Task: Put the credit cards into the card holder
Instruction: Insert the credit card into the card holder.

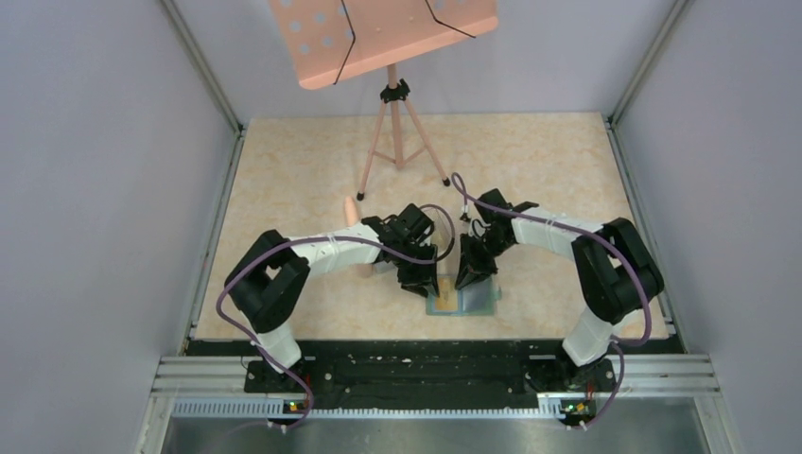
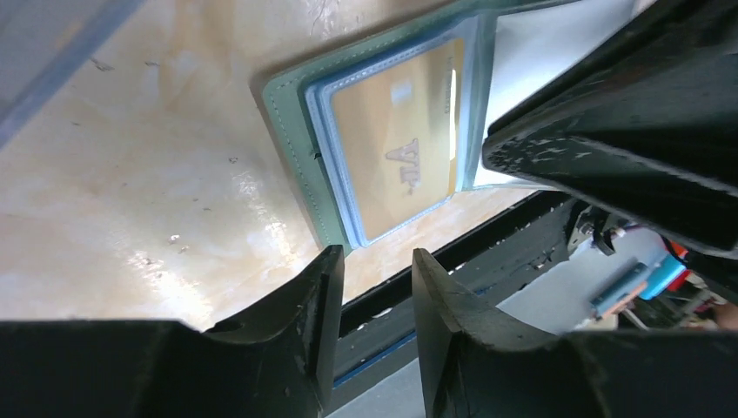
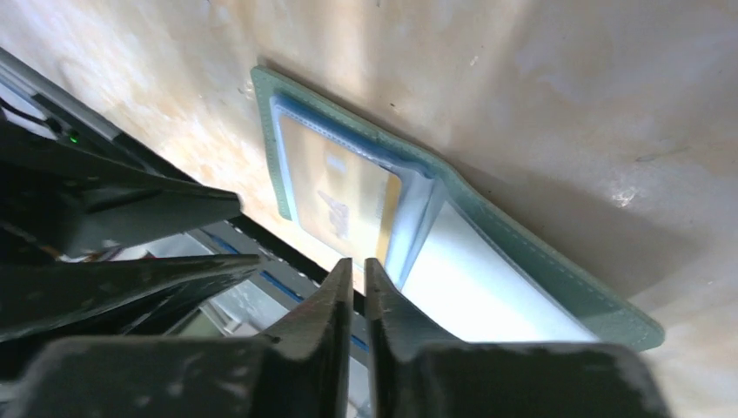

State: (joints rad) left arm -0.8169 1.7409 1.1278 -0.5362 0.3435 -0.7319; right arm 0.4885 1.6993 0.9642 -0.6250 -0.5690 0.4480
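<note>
**Open wallet at the near edge, one card seated**

Sage-green card holder [image 1: 463, 305], spread flat on the table [image 1: 312, 170] close to its near edge, between the left gripper [image 2: 374, 300] and the right gripper [image 3: 358, 292]. In a clear sleeve on the half nearer the left gripper, an orange-yellow credit card [image 2: 396, 144], fully seated by the look of it. On the other half, a pale white panel [image 3: 487, 287]; card or bare sleeve, impossible to tell. No loose cards in view.

Handling, as a judgement: holder light, thin, floppy at the fold, likely to skate on the glossy tabletop under a sideways push. Best pinned from above on the stitched green border, never pinched across the sleeves. Cards stiff, slick, awkward to lift off a flat surface; best taken by a short edge and slid in level with the sleeve mouth.

Left gripper: narrowly parted, nothing between the fingers, poised just beside the holder's near corner, no visible contact. Right gripper: pressed almost together, only a sliver of gap, nothing visibly clamped, tips over the fold, contact with the sleeve unclear.
</note>
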